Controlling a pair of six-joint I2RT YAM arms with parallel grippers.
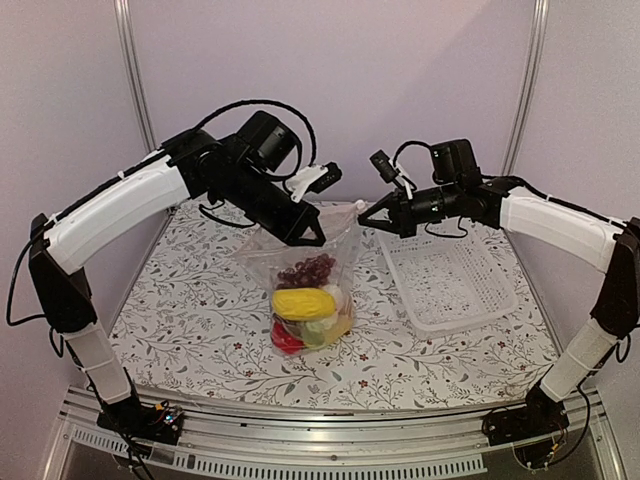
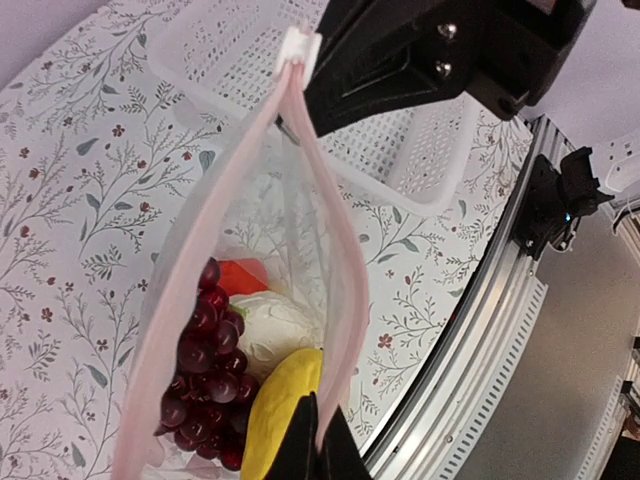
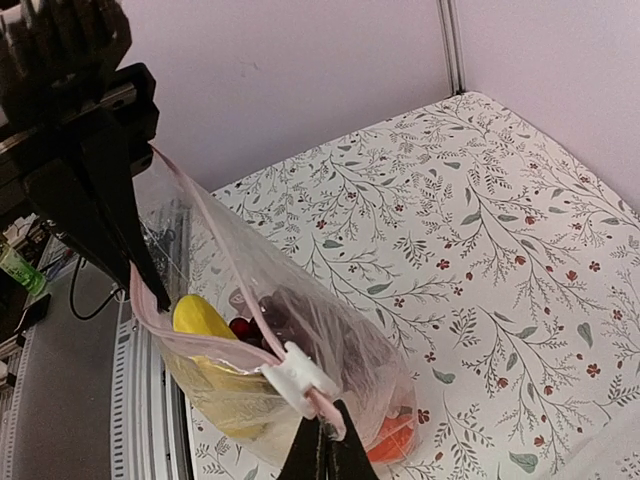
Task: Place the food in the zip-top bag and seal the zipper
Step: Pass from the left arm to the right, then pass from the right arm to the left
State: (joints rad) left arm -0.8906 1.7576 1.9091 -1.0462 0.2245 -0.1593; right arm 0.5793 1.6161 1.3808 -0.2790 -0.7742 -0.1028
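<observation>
1. Between the two hands hangs the zip-top bag, with the food already sunk to its bottom: a grape bunch, a yellow piece, something white and something red
2. The left gripper is closed at the bag's open mouth. The right gripper is clamped on one end of the zipper, with the white slider just ahead of its fingertips. Whether its pads touch the slider itself is hard to tell
3. The zipper's long axis runs from the right hand towards the left. Sealing therefore likely means drawing the slider from the right hand's end towards the left, and the right arm is nearer it
4. Both wrist views show the two strips bowed apart, so the mouth is open. The overhead view shows the white basket lying below the right hand
</observation>
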